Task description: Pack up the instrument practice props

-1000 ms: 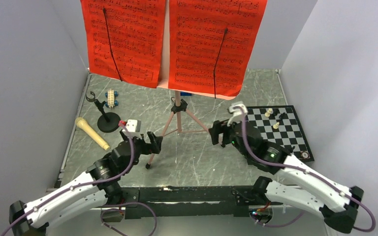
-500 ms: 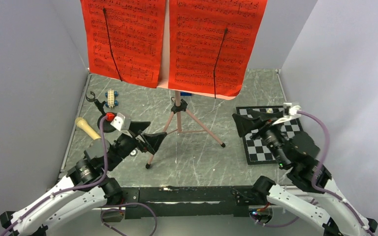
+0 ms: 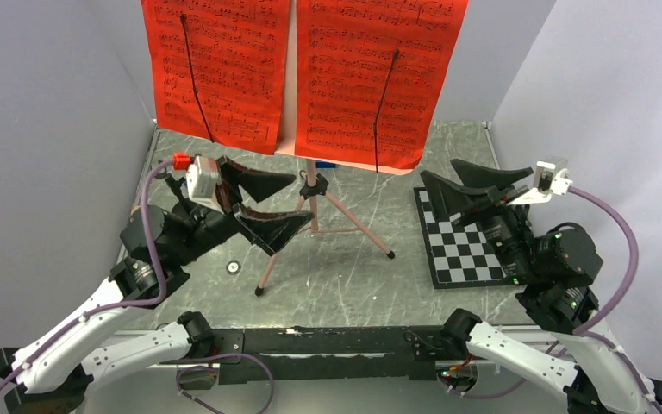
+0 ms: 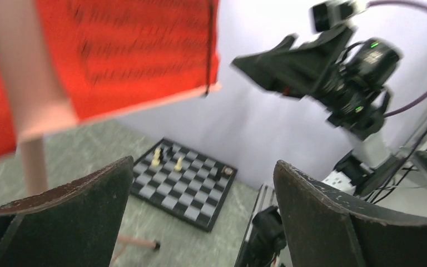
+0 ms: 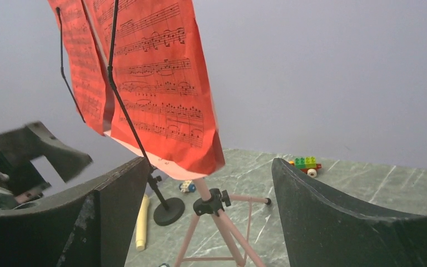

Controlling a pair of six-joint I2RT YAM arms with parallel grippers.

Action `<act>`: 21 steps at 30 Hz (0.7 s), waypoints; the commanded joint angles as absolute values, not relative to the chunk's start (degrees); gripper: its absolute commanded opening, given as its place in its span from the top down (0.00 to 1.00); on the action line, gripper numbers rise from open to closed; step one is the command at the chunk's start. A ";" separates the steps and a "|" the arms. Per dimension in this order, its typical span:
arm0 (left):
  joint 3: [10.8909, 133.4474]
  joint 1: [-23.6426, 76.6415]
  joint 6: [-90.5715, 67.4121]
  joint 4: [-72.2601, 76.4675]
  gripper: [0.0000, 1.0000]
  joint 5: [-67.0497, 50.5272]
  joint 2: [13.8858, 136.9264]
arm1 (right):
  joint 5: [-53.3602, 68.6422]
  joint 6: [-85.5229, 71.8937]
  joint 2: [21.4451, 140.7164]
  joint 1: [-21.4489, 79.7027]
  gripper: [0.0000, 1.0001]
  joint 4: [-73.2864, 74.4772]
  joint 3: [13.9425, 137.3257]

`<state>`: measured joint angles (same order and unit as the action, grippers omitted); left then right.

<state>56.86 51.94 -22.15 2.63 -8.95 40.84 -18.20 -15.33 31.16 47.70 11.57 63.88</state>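
The pink tripod music stand [image 3: 313, 186] stands mid-table and holds two red sheet-music pages [image 3: 215, 69] under black clips. My left gripper [image 3: 302, 198] is open and empty, raised just left of the stand's pole. My right gripper [image 3: 437, 168] is open and empty, raised above the chessboard and pointing at the stand. In the right wrist view [image 5: 209, 161] the pages [image 5: 155, 94], the stand's hub [image 5: 211, 201], the beige microphone [image 5: 142, 222] and the black mic stand [image 5: 168, 211] show between the jaws. In the top view my left arm hides the microphone.
A chessboard [image 3: 470, 250] with a few pieces lies at the right, also in the left wrist view [image 4: 183, 183]. A green-topped block car [image 5: 306, 163] sits at the back and a small blue-white car [image 5: 187, 186] is near the mic stand. Grey walls enclose three sides.
Both grippers have risen from near the tripod's legs and stayed open. The left one went up and toward the back. The right one swung right, over the chessboard.
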 commanded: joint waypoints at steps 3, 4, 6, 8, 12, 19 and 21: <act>68.93 53.01 -19.70 13.66 0.01 -16.22 48.41 | -15.92 -12.68 36.54 47.64 0.14 4.44 66.21; 71.00 53.14 -19.05 13.51 0.01 -16.22 49.92 | -15.76 -12.61 37.14 47.64 0.14 3.71 66.35; 74.92 53.32 -18.34 13.15 0.01 -15.80 52.81 | -16.07 -12.37 38.40 47.67 0.14 2.99 66.92; 77.89 53.42 -18.45 13.97 0.01 -16.23 55.55 | -16.58 -11.95 39.80 47.71 0.14 2.55 67.49; 83.93 53.86 -18.91 12.85 0.04 -16.86 61.44 | -17.38 -11.27 41.82 47.66 0.15 1.95 68.69; 91.80 55.35 -19.13 10.62 0.13 -17.88 69.77 | -20.09 -8.67 44.15 47.60 0.19 1.09 70.11; 93.48 55.78 -18.99 9.83 0.14 -17.84 71.44 | -20.24 -8.13 45.12 47.68 0.21 1.38 70.69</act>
<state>88.97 54.70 -19.51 10.81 -16.58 69.01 -18.63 -10.41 43.79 47.70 4.23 67.66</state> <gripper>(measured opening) 0.868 0.814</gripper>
